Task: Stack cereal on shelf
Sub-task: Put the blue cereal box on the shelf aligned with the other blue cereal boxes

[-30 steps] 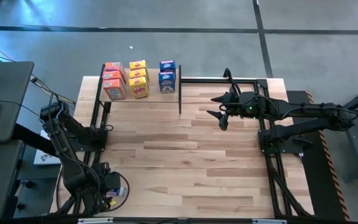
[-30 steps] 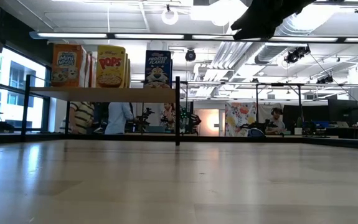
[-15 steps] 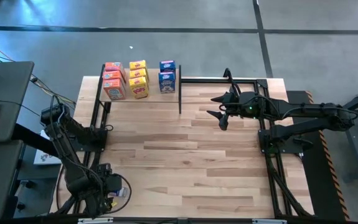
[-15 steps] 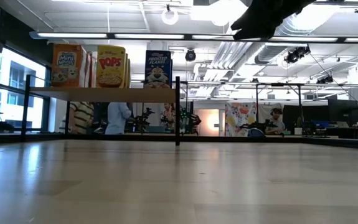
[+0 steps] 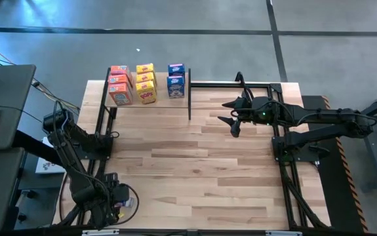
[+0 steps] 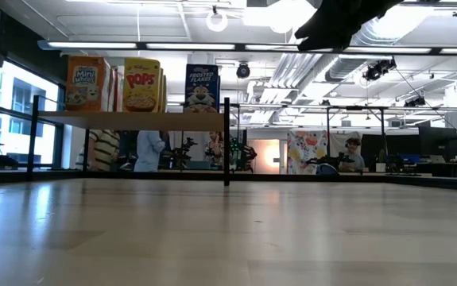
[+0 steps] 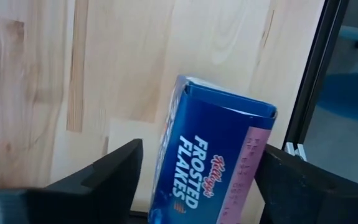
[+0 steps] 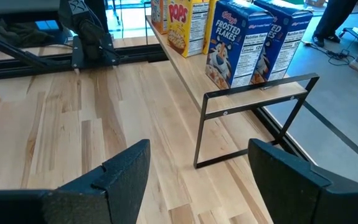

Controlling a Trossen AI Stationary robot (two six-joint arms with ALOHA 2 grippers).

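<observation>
At the lower left of the high view the left claw (image 5: 113, 200) sits over the near left corner of the worktop (image 5: 195, 170), and its wrist view shows a blue Frosted Flakes box (image 7: 213, 155) standing between its two dark fingers (image 7: 104, 174), with gaps on both sides, so the claw brackets the box without yet clamping it. The risk is a skewed grasp: the box looks tilted and close to the worktop's edge by a black frame post (image 7: 315, 81), so closing off-centre could tip it or push it off the side. The shelf (image 5: 150, 99) lies at the upper left of the high view, already carrying eight boxes (image 5: 145, 84), and a careless carry could topple them. The right claw (image 5: 232, 113) hangs released above the worktop at upper right.
</observation>
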